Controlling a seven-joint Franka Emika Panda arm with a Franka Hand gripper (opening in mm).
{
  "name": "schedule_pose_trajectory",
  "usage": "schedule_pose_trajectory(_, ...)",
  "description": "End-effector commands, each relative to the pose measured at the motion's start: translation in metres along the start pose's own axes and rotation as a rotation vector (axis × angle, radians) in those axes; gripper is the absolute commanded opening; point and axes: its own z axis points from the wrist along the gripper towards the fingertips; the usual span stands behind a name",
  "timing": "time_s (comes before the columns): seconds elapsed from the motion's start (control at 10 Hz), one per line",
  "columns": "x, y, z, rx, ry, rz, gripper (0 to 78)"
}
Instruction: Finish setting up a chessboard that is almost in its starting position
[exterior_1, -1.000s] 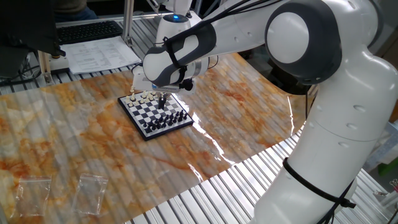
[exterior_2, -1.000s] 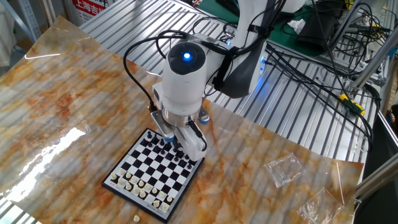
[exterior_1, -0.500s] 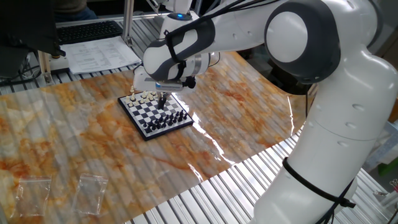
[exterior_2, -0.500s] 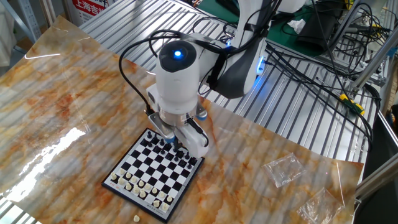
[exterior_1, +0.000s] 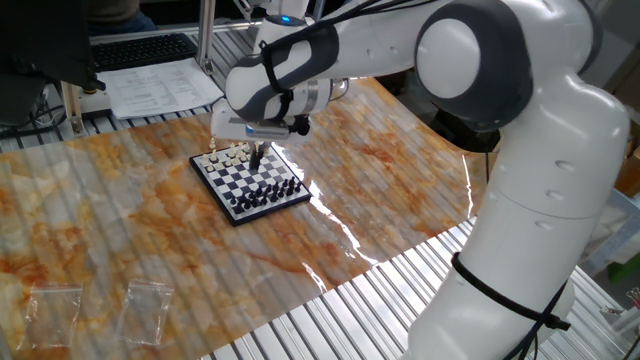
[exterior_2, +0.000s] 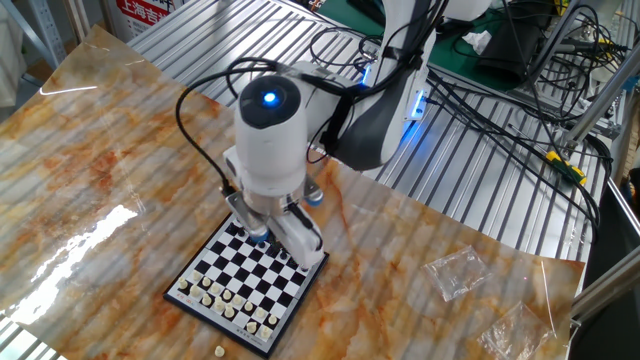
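The small checkered chessboard (exterior_1: 238, 186) (exterior_2: 232, 280) lies on the marbled orange sheet. Tiny cream pieces (exterior_1: 226, 157) (exterior_2: 228, 303) line one edge and tiny black pieces (exterior_1: 272, 193) line the opposite edge. My gripper (exterior_1: 256, 157) (exterior_2: 261, 238) hangs straight down over the board, close above the squares near the middle. Its fingers look pressed together into one dark stalk. I cannot make out whether a piece sits between them. In the other fixed view my wrist hides most of the black row. One tiny cream piece (exterior_2: 220, 350) lies off the board, beside the cream edge.
Two clear plastic bags (exterior_1: 148, 305) (exterior_2: 455, 272) lie on the sheet, well away from the board. Papers (exterior_1: 160, 85) and a keyboard (exterior_1: 140, 48) sit beyond the far edge. Cables (exterior_2: 500, 110) run over the slatted metal table behind the arm.
The gripper and wrist have moved only slightly over the board. The board and pieces look unmoved.
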Motion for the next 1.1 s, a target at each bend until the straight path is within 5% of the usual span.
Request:
schedule_pose_trajectory(0.1, -0.023, 0.005, -0.006, 0.004, -0.003, 0.022, 2.2)
schedule_pose_trajectory(1.1, -0.087, 0.036, -0.014, 0.015, 0.001, 0.066, 2.2)
